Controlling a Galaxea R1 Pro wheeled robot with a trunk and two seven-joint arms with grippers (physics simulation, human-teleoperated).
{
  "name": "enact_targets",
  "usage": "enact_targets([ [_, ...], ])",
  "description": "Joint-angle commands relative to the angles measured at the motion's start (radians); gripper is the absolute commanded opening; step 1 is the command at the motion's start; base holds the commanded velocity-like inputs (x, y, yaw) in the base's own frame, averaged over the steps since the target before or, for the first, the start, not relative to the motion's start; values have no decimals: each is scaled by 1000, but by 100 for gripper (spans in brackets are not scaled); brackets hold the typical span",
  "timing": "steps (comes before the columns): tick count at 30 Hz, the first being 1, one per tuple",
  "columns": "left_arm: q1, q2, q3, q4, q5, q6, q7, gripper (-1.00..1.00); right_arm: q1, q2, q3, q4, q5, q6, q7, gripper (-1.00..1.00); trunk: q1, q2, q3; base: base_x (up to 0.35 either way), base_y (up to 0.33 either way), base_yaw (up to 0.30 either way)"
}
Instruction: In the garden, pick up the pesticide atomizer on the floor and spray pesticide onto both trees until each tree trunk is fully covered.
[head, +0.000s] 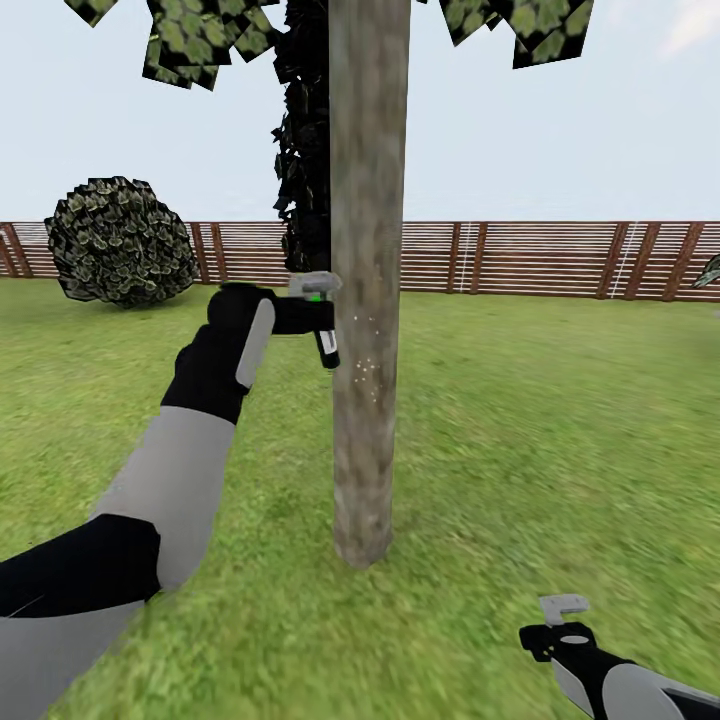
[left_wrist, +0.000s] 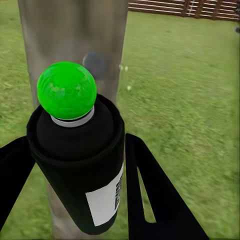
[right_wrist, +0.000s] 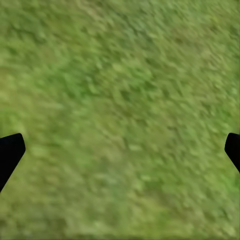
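Left tool (head: 318, 322) clamped on sprayer (head: 325, 345) just beside trunk (head: 367, 300), right tool (head: 562, 622) apart over grass; risk of uneven cover if held at one height.

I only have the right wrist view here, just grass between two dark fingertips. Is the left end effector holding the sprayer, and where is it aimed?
Observer: Yes. The left end effector is shut on the pesticide atomizer, a dark can with a green cap, held close beside the tree trunk.
Operator: Any spray landing?
Observer: In the head view, a few pale specks show on the bark beside the nozzle, roughly mid-height on the visible trunk.
Operator: Where's my right arm relative to that tree?
Observer: The right end effector sits low over the lawn, open and empty, off to the right of the trunk's base.
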Motion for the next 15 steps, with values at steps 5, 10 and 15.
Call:
enact_targets([
  [5,-90,0,0,15,4,22,2,-100,0,-1,0,0,0,2,0,100,0,0,0,0,0,0],
  [10,-191,0,0,112,4,25,3,-100,0,-3,0,0,0,3,-1,100,0,0,0,0,0,0],
  [15,-286,0,1,214,5,25,2,-100,0,-3,0,0,1,3,0,100,0,0,0,0,0,0],
])
